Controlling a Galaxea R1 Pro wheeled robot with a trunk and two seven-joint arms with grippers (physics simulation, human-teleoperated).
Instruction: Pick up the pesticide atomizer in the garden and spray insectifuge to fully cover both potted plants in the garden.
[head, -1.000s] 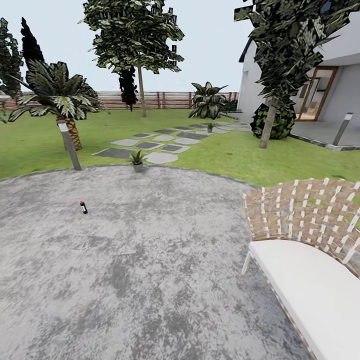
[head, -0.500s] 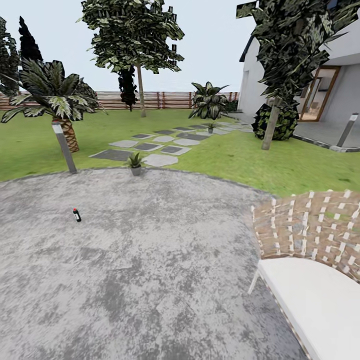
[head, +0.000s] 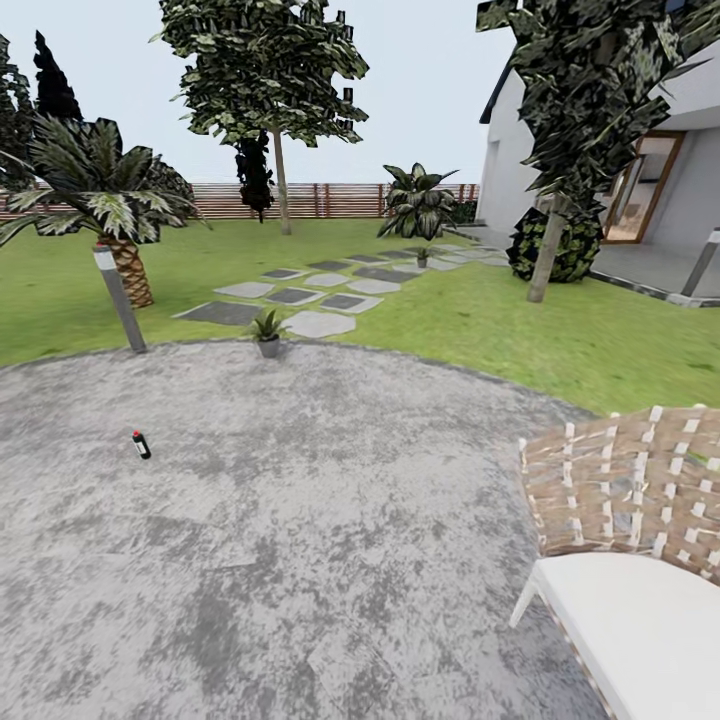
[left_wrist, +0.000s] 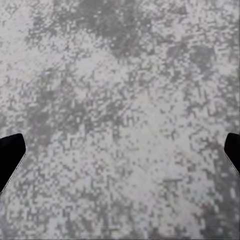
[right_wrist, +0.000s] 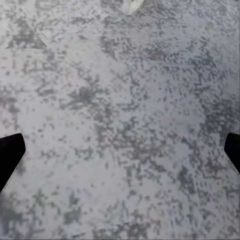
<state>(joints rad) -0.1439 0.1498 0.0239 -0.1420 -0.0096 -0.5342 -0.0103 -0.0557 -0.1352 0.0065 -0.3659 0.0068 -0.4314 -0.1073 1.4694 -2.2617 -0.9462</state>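
Note:
The pesticide atomizer (head: 140, 445), a tiny dark bottle with a red top, stands on the round grey paved patch (head: 300, 520) at the left of the head view. One potted plant (head: 267, 333) sits at the far rim of the paving, by the stepping stones (head: 300, 296). The other potted plant (head: 422, 257) is small and far off, below a big leafy bush (head: 417, 200). My left gripper (left_wrist: 120, 155) and right gripper (right_wrist: 120, 155) both hang open over bare paving, their dark fingertips (left_wrist: 10, 156) (right_wrist: 10, 154) wide apart with nothing between them.
A woven chair with a white cushion (head: 640, 600) fills the near right. A bollard lamp (head: 118, 297) and a palm (head: 110, 200) stand at the paving's left rim. A tree trunk (head: 545, 255) and the house (head: 660, 190) are at the right, with a wooden fence (head: 330, 200) behind the lawn.
The whole head view has shifted as the camera moved forward: the atomizer now shows lower and further left, the chair lower and further right. Nothing in the garden itself has moved.

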